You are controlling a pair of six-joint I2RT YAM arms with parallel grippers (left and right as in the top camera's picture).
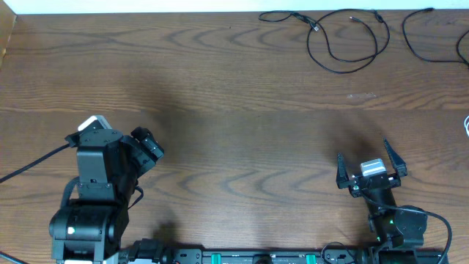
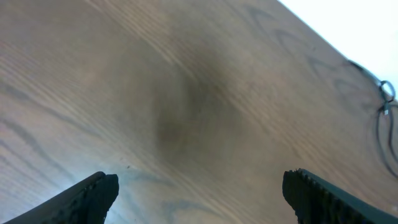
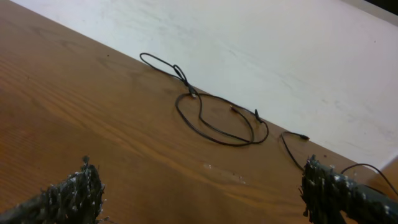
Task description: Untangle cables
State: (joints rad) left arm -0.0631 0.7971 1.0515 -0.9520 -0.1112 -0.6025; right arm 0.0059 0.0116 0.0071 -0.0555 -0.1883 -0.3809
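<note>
A thin black cable (image 1: 344, 45) lies in a loop at the far right edge of the wooden table; it also shows in the right wrist view (image 3: 214, 118) and at the right edge of the left wrist view (image 2: 384, 112). A second black cable (image 1: 432, 44) curves further right and shows in the right wrist view (image 3: 292, 146). A bit of white cable (image 1: 466, 126) shows at the right edge. My left gripper (image 1: 150, 147) is open and empty at the near left (image 2: 199, 193). My right gripper (image 1: 370, 163) is open and empty at the near right (image 3: 205, 193), well short of the cables.
The wooden table (image 1: 234, 110) ends at a white surface (image 3: 261, 50) just behind the cables. A pale scuff mark (image 1: 363, 95) lies between my right gripper and the cables. A thick black arm cable (image 1: 29, 169) runs off left.
</note>
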